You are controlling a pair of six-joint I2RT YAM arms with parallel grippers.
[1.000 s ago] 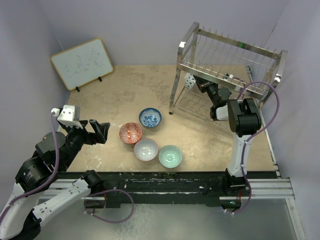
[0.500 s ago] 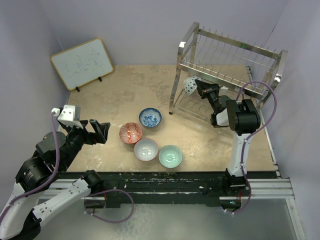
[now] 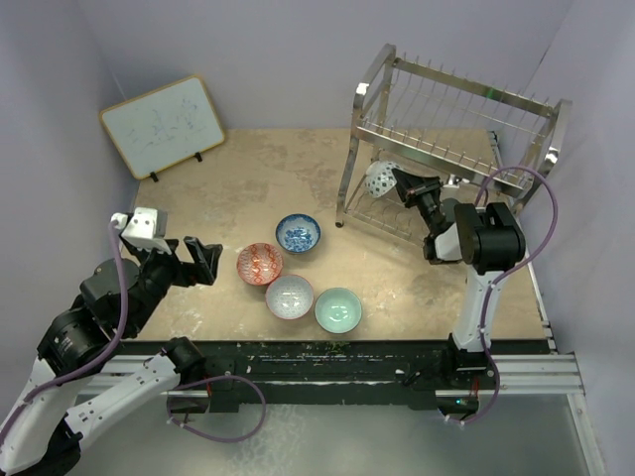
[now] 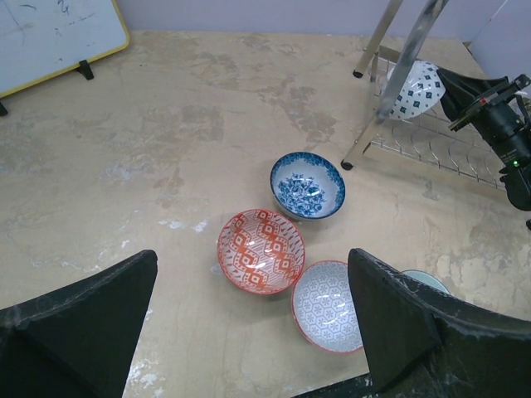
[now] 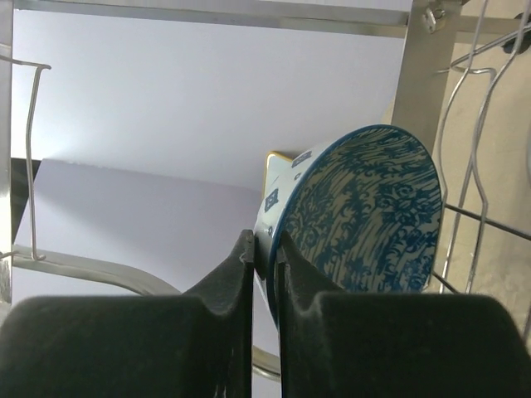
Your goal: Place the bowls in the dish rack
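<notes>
A two-armed robot works at a beige table with a tall silver dish rack at the far right.

The right claw reaches into the rack's lower tier. Its two fingers are pressed onto the rim of a blue-and-white bowl, which stands on edge at the claw's tip and leans over. Rack wires rise just beyond the bowl and to its right. Whether the bowl rests on the wires cannot be told.

The left claw hovers spread wide and empty. On the table just ahead of its tips sit four more bowls. The red-orange bowl is nearest. The second blue bowl, the grey-white bowl and the mint bowl lie further out.

The likely risk is that the hold is only a thin pinch on the rim. If the fingers part before the bowl is seated between prongs, it could roll or tip off the tier. It could also knock a rack leg if moved sideways.
</notes>
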